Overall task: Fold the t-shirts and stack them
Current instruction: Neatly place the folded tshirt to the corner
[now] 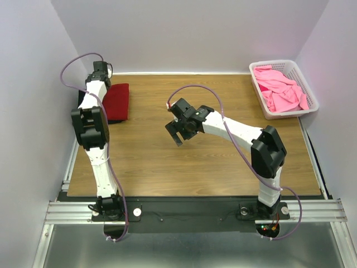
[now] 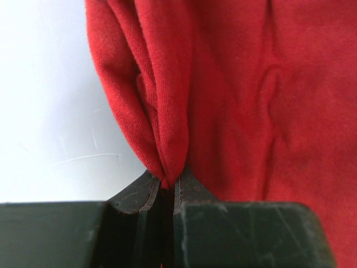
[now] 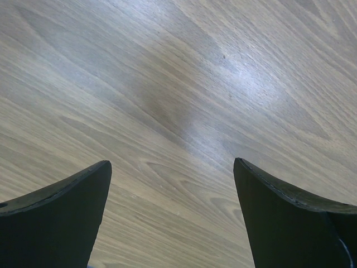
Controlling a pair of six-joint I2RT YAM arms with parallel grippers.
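Red tee (image 1: 117,101): folded, far-left counter (image 1: 195,167); left wrist view alone shows left gripper (image 2: 166,187) pinching a fold of it, nearly closed. Right gripper (image 3: 172,163): mid-counter, spread wide, holding nothing. Pink tees (image 1: 279,89): heaped in white basket (image 1: 285,115), far-right corner, seen only in the top view.

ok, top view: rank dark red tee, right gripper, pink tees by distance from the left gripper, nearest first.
1. dark red tee, far left, pinched in the left gripper.
2. right gripper, centre, open.
3. pink tees, in the basket, far right corner.
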